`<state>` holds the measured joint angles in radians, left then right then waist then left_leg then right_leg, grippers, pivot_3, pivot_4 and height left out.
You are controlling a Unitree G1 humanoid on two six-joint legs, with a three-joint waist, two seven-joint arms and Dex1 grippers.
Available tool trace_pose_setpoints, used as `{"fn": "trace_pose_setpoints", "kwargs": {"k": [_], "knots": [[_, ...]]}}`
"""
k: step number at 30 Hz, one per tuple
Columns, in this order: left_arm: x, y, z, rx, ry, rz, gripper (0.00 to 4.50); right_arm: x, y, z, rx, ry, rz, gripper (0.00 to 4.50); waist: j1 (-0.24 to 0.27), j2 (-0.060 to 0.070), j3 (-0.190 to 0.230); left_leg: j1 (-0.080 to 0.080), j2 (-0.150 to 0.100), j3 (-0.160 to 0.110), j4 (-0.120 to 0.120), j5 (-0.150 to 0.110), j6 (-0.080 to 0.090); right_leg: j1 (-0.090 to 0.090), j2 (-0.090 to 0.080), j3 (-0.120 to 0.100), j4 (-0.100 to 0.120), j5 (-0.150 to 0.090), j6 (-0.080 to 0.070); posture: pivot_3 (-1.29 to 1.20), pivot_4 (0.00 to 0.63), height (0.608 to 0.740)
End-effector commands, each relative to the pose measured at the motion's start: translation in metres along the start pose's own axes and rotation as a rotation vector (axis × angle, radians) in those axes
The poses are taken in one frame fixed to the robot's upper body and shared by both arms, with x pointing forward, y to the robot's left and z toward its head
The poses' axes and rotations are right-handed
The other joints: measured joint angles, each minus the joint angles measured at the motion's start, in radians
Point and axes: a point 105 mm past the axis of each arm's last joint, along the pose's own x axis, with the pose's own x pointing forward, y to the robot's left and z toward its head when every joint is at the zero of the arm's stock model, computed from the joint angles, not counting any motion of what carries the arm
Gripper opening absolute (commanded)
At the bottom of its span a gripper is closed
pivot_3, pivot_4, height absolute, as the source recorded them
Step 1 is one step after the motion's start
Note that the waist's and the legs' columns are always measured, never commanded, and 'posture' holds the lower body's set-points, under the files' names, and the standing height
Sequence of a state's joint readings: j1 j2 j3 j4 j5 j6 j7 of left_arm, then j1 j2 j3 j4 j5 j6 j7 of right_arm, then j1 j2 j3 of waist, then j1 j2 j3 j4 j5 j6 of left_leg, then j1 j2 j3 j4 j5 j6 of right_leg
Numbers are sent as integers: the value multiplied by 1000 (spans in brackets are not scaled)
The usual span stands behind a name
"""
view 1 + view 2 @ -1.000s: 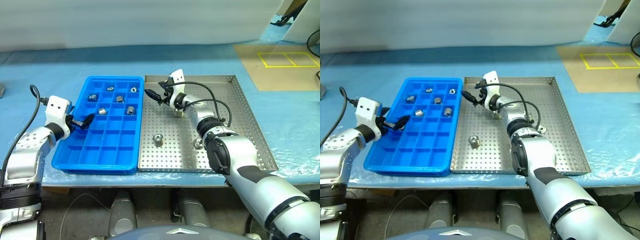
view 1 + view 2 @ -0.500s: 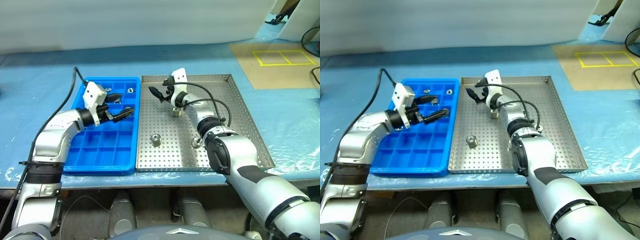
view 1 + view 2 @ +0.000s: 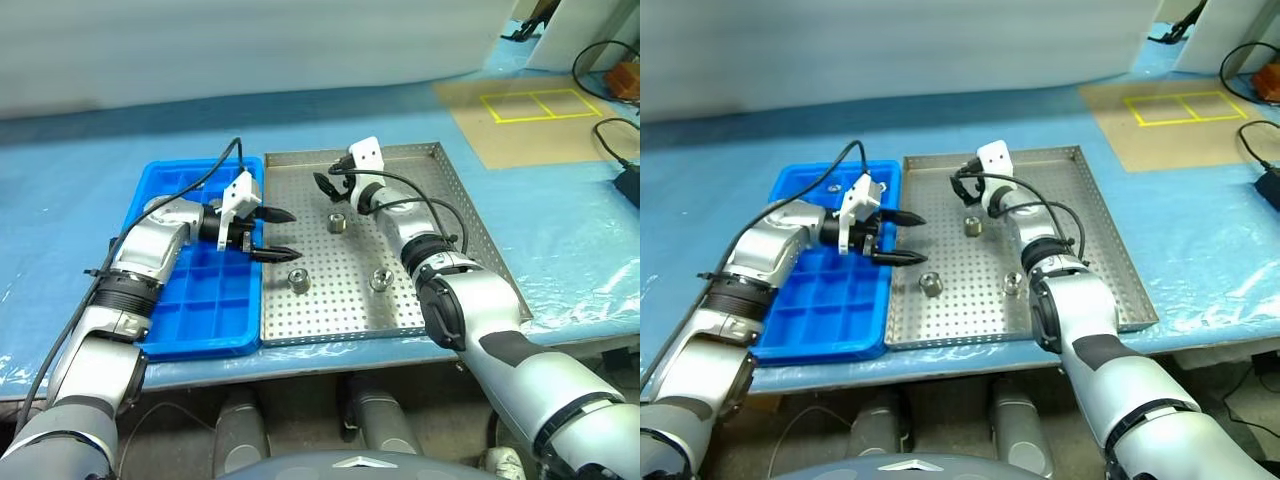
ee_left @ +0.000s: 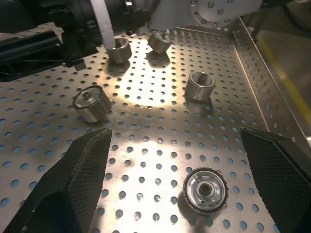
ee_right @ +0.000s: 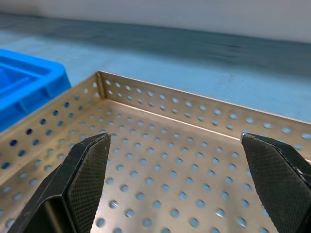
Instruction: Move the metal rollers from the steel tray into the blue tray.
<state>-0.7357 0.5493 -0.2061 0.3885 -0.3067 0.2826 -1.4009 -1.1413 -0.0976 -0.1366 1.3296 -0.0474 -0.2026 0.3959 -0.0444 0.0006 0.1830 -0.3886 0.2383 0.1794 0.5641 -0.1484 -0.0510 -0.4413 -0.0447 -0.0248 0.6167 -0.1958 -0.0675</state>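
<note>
The steel tray (image 3: 440, 225) lies mid-table with the blue tray (image 3: 205, 305) against its left side. Three metal rollers show on the perforated base: one far (image 3: 337, 222), one near-left (image 3: 297, 281), one near-right (image 3: 380, 279). The left wrist view shows several, the closest (image 4: 206, 190) lying below and between the fingers. My left gripper (image 3: 290, 234) points right over the steel tray's left part, open and empty, its arm covering much of the blue tray. My right gripper (image 3: 326, 186) hovers open and empty over the far left of the steel tray, facing its corner (image 5: 99, 77).
A blue plastic sheet (image 3: 90, 170) covers the table. A tan mat with yellow tape squares (image 3: 530, 105) lies at the far right. Black cables (image 3: 615, 130) run along the right edge. A white wall stands behind the trays.
My left arm has swung right from the blue tray's near-left side to over the steel tray's left part. The right gripper shifted slightly right. The camera view has also turned.
</note>
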Motion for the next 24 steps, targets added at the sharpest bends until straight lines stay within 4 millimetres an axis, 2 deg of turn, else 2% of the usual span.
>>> {"fn": "trace_pose_setpoints", "kwargs": {"k": [1,12,15,16,17,18,19,20,21,22,24], "knots": [[2,-6,3,55,67,-111,4459,-3,-7,8,-24,-49,-21,4500,-3,0,0,0,0,0,0,0,0,0,0,0,0,0,0,-505,150,740],[20,-12,-16,143,275,-290,4459,-14,-26,-4,-2,-72,-120,4500,-55,0,0,-1,0,0,3,-1,1,2,1,0,0,0,0,-624,150,740],[29,-12,-14,180,299,-318,4459,-16,-29,-5,5,-84,-149,4500,-73,0,0,-1,0,-1,4,-1,2,2,1,0,0,0,0,-654,150,740],[30,-11,-14,193,315,-322,4459,-26,-42,-4,-2,-109,-164,4500,-79,0,0,-2,0,-1,5,-1,2,2,1,0,0,0,0,-666,150,740],[31,-9,-14,210,335,-326,4459,-106,-115,-2,57,-200,-275,4500,-74,-1,0,-3,0,-1,6,-2,3,2,1,0,0,0,0,-671,150,740],[32,-8,-14,222,349,-329,4459,-174,-137,17,4,-252,-278,4500,-43,4,1,-5,0,-2,6,-3,5,4,2,-1,-4,0,1,-671,150,740],[33,-7,-14,235,362,-333,4459,-224,-133,32,-67,-245,-237,4500,-5,12,3,-7,1,-6,4,-3,6,12,2,-5,-12,0,4,-688,150,740],[33,-6,-14,246,376,-336,4459,-248,-124,40,-98,-216,-201,4500,17,19,5,-7,-1,-4,1,-3,10,19,1,-4,-18,-4,11,-693,150,740],[33,-5,-17,262,405,-343,4459,-257,-119,41,-87,-197,-201,4500,11,21,6,-2,-2,2,-1,-6,16,26,-2,4,-19,-10,19,-701,150,740],[32,-5,-19,275,431,-351,4459,-261,-111,46,-77,-186,-198,4500,-17,17,5,11,-5,16,-3,-11,25,30,-5,19,-18,-13,23,-705,150,740],[31,-3,-20,293,453,-359,4459,-264,-101,52,-58,-173,-193,4500,-75,4,-1,20,-9,11,1,-21,18,33,4,30,-20,-14,26,-712,150,740]]}}
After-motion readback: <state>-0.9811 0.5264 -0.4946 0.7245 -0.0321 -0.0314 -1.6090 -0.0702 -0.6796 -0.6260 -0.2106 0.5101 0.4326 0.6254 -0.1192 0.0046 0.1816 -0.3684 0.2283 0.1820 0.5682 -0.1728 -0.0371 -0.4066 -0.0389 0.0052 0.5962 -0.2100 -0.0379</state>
